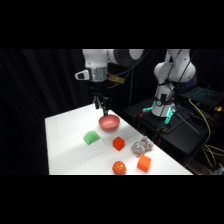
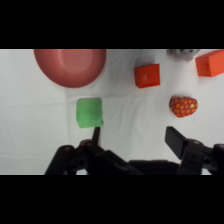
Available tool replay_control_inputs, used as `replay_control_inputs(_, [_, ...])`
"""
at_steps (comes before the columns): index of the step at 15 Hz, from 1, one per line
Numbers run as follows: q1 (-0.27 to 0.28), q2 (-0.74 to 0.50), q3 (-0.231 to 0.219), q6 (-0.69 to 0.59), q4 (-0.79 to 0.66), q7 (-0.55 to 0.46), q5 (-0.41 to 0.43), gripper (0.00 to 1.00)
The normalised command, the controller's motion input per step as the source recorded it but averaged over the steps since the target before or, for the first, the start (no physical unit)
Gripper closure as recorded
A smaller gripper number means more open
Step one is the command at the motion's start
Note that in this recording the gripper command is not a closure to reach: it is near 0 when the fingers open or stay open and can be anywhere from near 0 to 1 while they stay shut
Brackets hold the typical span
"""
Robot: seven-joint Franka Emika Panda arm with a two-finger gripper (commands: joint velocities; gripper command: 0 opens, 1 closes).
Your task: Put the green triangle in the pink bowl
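right now the small bright green wedge-shaped block, the green triangle [image 2: 89, 112], sits on the white surface [image 2: 30, 130], not yet picked up and not in the round pinkish-red bowl [image 2: 70, 66]. in the wrist view the black two-finger gripper [image 2: 136, 136] has its jaws spread apart and holding nothing: one finger tip sits just below the block's lower right corner, close to it or perhaps touching, while the other stands well off to the right. so the block lies off to the left of the gap rather than between the jaws, and that offset looks like the thing the next move depends on; the gripper probably has to shift toward the block's side before closing.

the block looks roughly square from above, so no long axis is plain to me. the bowl lies just beyond the block in the wrist view, near but apart from it.

in the side view the gripper [image 1: 101, 106] hangs above the bowl's [image 1: 109, 122] far edge, with the green triangle [image 1: 91, 137] nearer the camera and to the left on the surface [image 1: 65, 150].
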Motion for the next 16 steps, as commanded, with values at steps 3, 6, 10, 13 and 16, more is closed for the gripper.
replay_control_inputs(3, [0.004,0.03,0.039,0.04,0.03,0.02,-0.034,0.0])
replay_control_inputs(6, [0.026,0.14,0.048,0.07,0.13,0.03,-0.072,0.0])
replay_control_inputs(10, [0.004,0.37,0.007,0.03,0.35,0.0,-0.108,0.0])
replay_control_inputs(13, [-0.043,0.46,-0.034,-0.07,0.53,-0.04,-0.091,0.0])
replay_control_inputs(16, [-0.072,0.39,-0.038,-0.15,0.54,-0.08,-0.051,0.0])
